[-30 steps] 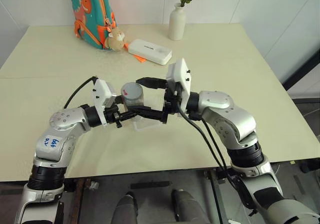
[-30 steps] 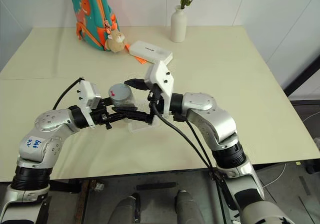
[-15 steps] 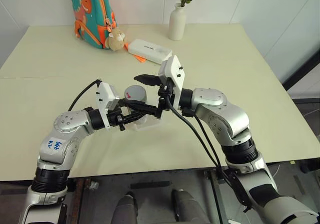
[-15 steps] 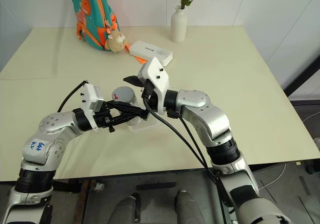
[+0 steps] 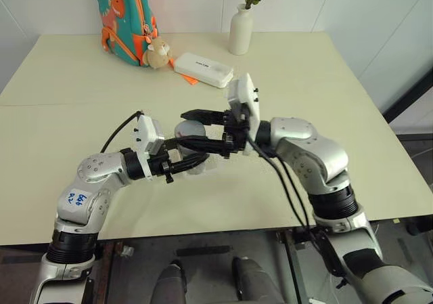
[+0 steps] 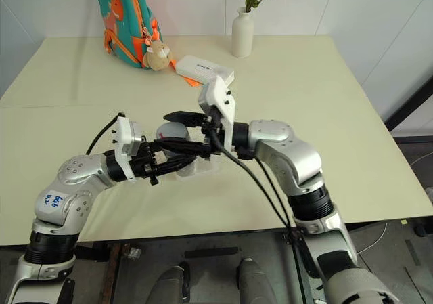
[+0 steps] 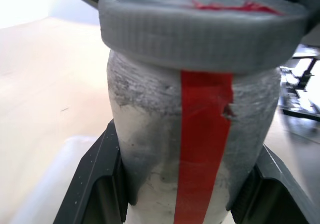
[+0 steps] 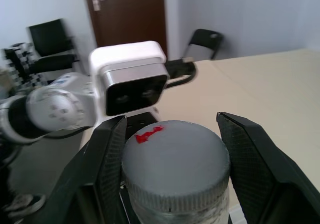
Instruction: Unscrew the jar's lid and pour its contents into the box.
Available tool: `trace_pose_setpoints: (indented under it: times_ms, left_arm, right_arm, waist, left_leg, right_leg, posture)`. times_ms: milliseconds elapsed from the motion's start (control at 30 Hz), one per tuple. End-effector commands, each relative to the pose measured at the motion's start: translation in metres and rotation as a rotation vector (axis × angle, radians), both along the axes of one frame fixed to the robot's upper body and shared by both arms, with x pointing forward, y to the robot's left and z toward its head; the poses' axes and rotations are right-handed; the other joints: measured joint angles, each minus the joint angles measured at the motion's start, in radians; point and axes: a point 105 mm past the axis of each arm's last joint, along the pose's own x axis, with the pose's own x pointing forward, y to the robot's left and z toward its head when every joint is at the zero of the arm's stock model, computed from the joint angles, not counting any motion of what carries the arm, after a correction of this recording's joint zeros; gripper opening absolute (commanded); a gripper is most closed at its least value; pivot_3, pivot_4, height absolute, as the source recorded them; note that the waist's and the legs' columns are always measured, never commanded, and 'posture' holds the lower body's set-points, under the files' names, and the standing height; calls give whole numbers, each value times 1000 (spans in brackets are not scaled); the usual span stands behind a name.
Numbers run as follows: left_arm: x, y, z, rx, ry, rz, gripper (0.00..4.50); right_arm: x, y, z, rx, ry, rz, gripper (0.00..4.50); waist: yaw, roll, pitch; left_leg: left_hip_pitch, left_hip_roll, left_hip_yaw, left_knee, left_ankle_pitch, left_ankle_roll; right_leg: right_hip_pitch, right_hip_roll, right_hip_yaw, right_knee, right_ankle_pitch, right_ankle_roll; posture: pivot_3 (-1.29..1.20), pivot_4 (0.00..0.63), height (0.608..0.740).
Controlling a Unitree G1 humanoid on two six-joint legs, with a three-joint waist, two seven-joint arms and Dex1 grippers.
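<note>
Both fingers clamped: left gripper (image 7: 182, 194) holds jar (image 7: 192, 149), right gripper (image 8: 170, 149) holds lid (image 8: 175, 159)

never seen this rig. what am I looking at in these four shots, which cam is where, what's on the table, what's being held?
It is a two-armed humanoid robot. Two pictures come from its head camera, looking down over its arms; the other two come from cameras on each wrist, looking along the fingers.

The left gripper is shut on the body of a small clear jar with a red stripe. The right gripper is shut on the jar's grey lid, ready to twist it. The jar is above a shallow clear box on the table.

At the table's far edge are a teal backpack with a plush toy, a white case and a white vase.
</note>
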Motion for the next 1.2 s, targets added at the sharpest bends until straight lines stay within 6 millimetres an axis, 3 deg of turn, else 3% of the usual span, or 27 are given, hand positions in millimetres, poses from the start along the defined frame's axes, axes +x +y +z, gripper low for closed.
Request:
trace_pose_setpoints:
  times_ms: [33, 200, 567, 600, 733, 967, 1200]
  left_arm:
    - [-13, -1, 28, -74, -60, -140, 2000]
    - [-17, -4, 23, 6, -24, -256, 2000]
    - [-11, 0, 27, 29, -65, -227, 2000]
    - [-12, 0, 27, 31, -67, -225, 2000]
    - [-12, 4, 27, 37, -67, -210, 2000]
    - [-10, 8, 25, 29, -60, -180, 2000]
    - [-5, 7, 23, 0, -49, -160, 2000]
  right_arm:
    - [0, -15, 3, -47, -53, 103, 2538]
    - [-5, -17, 10, -72, -76, 235, 2538]
    - [2, -18, 7, -72, -61, 207, 2538]
    - [1, -18, 7, -71, -55, 213, 3261]
    - [2, -15, 14, -13, -83, 185, 4434]
    - [8, -10, 31, 101, -161, 73, 4475]
    - [-14, -1, 22, 80, -114, 144, 4475]
  waist:
    - [0, 0, 0]
    - [-2, 0, 0]
    - [0, 1, 0]
    - [1, 1, 0]
    - [0, 1, 0]
    - [0, 1, 0]
    - [2, 1, 0]
  left_leg:
    - [0, 0, 0, 0, 0, 0]
    - [0, 0, 0, 2, 0, 0]
    - [0, 0, 0, 2, 0, 0]
    - [0, 0, -1, 2, 0, 0]
    - [0, 0, -1, 2, 0, 0]
    - [0, 0, -1, 2, -1, 0]
    - [-1, 0, -1, 2, -1, 0]
  right_leg:
    - [0, 0, 0, 0, 0, 0]
    - [0, 0, 0, 1, 0, 0]
    - [0, 0, 0, 1, -1, 1]
    - [0, 0, 0, 1, -1, 1]
    - [0, 0, 0, 1, -1, 1]
    - [0, 0, 0, 1, -1, 1]
    - [0, 0, 0, 1, -1, 1]
  posture:
    - [0, 150, 740]
    - [0, 150, 740]
    - [0, 150, 740]
    - [0, 150, 740]
    - [0, 150, 740]
    - [0, 150, 740]
    - [0, 150, 740]
